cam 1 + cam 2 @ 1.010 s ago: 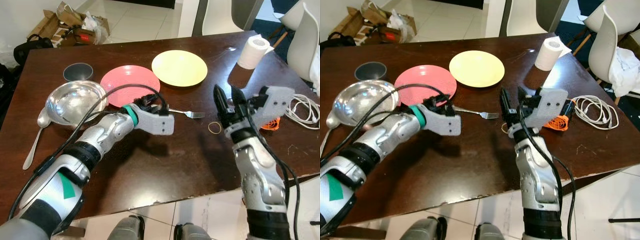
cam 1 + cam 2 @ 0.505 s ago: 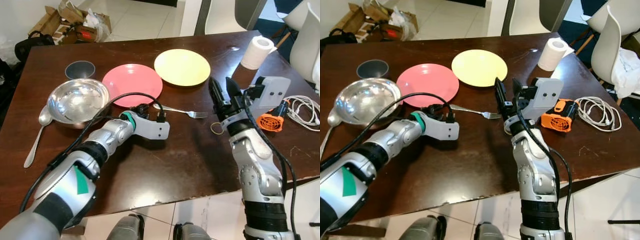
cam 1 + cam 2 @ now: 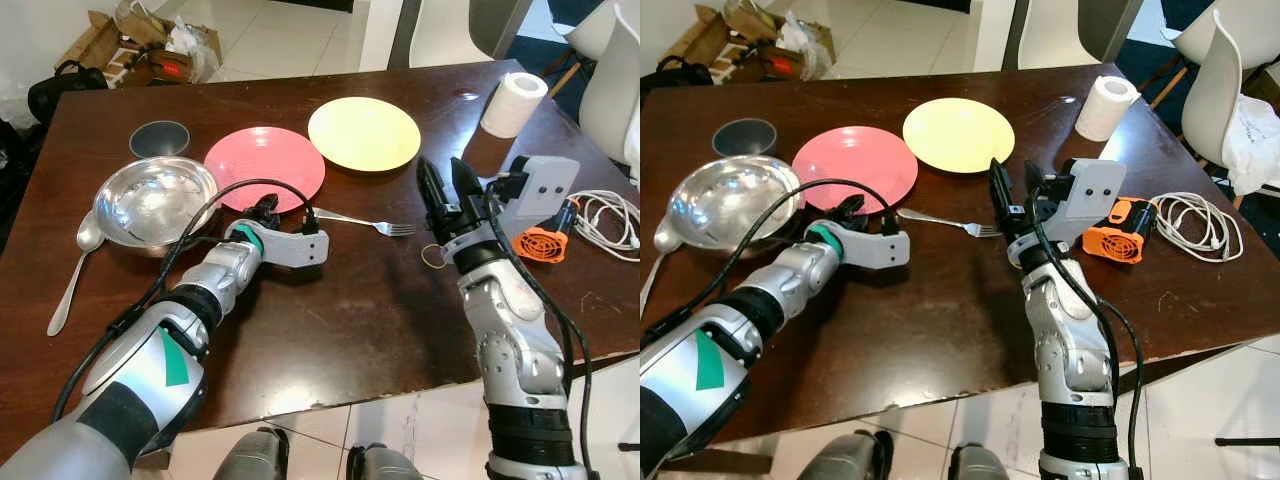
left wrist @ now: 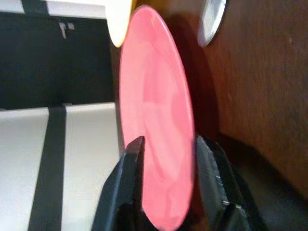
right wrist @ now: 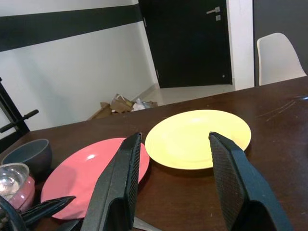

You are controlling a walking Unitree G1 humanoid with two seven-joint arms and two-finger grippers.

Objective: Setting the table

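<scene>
While right gripper (image 3: 447,193) hovers spread, left gripper (image 4: 166,156) straddles pink plate (image 3: 264,167), unclenched.

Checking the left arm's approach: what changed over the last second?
The left gripper moved forward to the pink plate, its open fingers now either side of the near rim. The right gripper shifted slightly toward the yellow plate, open. Plates, fork and steel bowl unmoved.

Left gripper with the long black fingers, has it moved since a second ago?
Yes. The left gripper has closed in on the round pink plate; its fingers now straddle the plate's near rim, further from the silver fork.
</scene>
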